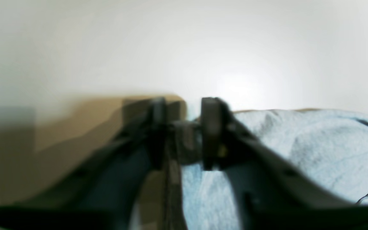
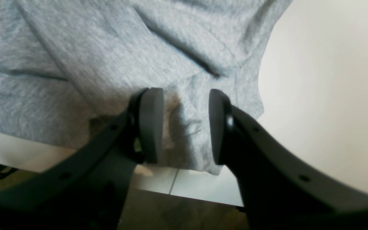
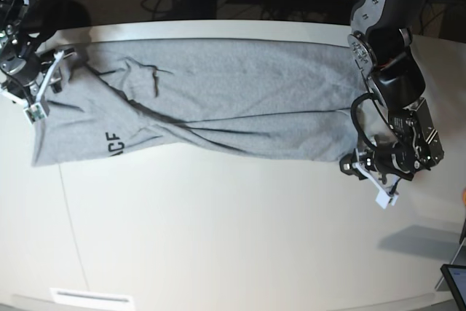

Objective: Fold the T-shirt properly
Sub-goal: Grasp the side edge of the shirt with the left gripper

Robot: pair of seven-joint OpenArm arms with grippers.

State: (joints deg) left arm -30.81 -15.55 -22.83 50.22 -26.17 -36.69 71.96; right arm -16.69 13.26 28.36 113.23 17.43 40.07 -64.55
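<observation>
The white counter (image 3: 218, 238) fills most of the base view, and across its far half lies the heather-grey T-shirt (image 3: 218, 100), spread out long from one side to the other, with slanting creases through its middle. Black capitals "ACF" (image 3: 113, 144) show on a turned-over fold near its lower corner on that view's left (the rest of the lettering is hidden).

The left arm (image 3: 389, 49) comes down on the base view's right to the end of the shirt there. Its left pincer (image 1: 180, 134) has a small bunch of grey cloth between the two dark pads, which stand close on it; the left wrist view is blurred, yet the fabric (image 1: 299, 153) runs off from the jaws across the counter.

The right arm (image 3: 18, 5) is at the opposite end, on the base view's left. In the right wrist view the right pincer (image 2: 184, 126) stands with its grey pads (image 2: 152, 124) apart, empty above the shirt (image 2: 75, 64), which lies on the counter. Below the shirt the counter's rim (image 2: 203, 188) and a dark floor show.
</observation>
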